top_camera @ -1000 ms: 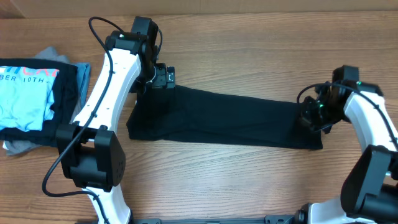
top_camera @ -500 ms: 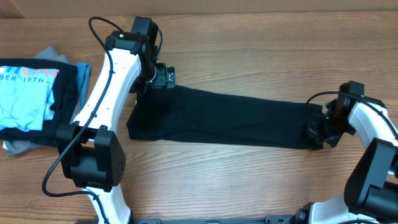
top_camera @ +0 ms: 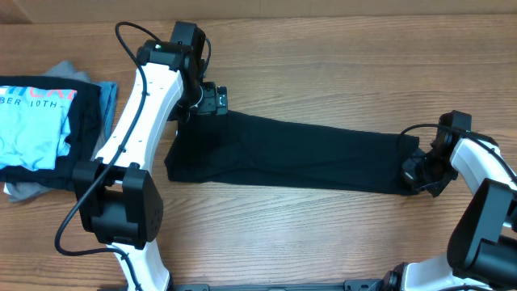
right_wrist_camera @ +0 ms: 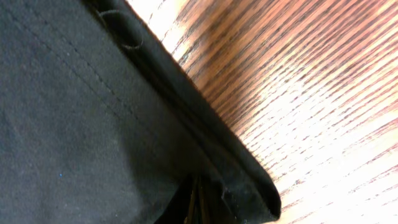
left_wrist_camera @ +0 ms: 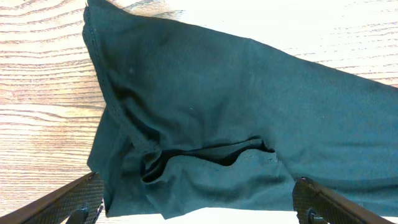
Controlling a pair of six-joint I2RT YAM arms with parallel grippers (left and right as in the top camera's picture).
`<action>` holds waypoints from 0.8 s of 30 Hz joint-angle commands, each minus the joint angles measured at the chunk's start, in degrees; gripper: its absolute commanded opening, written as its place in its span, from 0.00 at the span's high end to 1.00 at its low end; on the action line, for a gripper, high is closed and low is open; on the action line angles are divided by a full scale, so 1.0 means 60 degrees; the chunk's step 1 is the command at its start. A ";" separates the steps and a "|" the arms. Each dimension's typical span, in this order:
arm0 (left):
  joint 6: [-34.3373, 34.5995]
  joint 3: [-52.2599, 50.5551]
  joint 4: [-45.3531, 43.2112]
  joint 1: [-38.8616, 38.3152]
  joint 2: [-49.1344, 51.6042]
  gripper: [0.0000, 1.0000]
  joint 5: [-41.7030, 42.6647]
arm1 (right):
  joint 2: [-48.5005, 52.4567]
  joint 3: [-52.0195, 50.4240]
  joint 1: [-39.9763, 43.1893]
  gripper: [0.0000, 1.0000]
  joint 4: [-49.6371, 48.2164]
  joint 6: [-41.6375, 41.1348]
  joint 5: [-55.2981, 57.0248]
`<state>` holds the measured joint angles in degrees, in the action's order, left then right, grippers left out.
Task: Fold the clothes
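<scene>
Wood table [top_camera: 323, 56] carries the black garment [top_camera: 291, 153], stretched long across the middle, likely drawn out flat for folding. Left fingers [left_wrist_camera: 62, 202] hover spread wide over its far left corner, gripping nothing. Right fingers [top_camera: 420, 171] sit at its right end — whether they pinch the hem, can't tell.

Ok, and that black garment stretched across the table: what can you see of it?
The black garment is soft, matte cloth with stitched hems. It lies flat on the wooden table as a long band, wider at its left end. There it is folded over itself, leaving a loose gap between layers. The left gripper, jaws open, is at its upper-left corner. The right gripper is at its right end, grip unclear.
</scene>
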<state>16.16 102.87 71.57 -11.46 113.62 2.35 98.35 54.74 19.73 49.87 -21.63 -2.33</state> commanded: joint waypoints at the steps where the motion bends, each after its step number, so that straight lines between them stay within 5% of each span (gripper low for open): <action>1: -0.0047 0.0062 -0.0011 0.0033 0.0073 0.00 0.0098 | 0.0025 -0.0069 0.0004 0.96 -0.0335 -0.0182 0.0448; 11: -0.0047 0.0062 -0.0011 0.0033 0.0073 0.00 0.0098 | -0.0452 0.1934 0.0444 0.93 0.0794 -0.0146 -0.1122; 14: -0.0047 0.0062 -0.0011 0.0033 0.0073 0.00 0.0098 | -0.0525 0.2386 0.0641 0.75 0.1224 0.0131 -0.0725; 18: -0.0047 0.0062 -0.0011 0.0033 0.0073 0.00 0.0098 | -0.0514 0.2266 0.1111 0.21 0.1319 0.0011 -0.0058; 20: -0.0047 0.0062 -0.0011 0.0033 0.0073 0.00 0.0098 | -0.0514 0.2189 0.1326 0.14 0.1249 -0.0015 -0.0127; 24: -0.0047 0.0062 -0.0011 0.0033 0.0073 0.00 0.0098 | -0.0506 0.2098 0.1494 0.14 0.1246 -0.0007 -0.0120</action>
<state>16.16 102.87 71.57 -11.46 113.62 2.35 96.31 68.01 28.05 57.60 -21.39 -4.03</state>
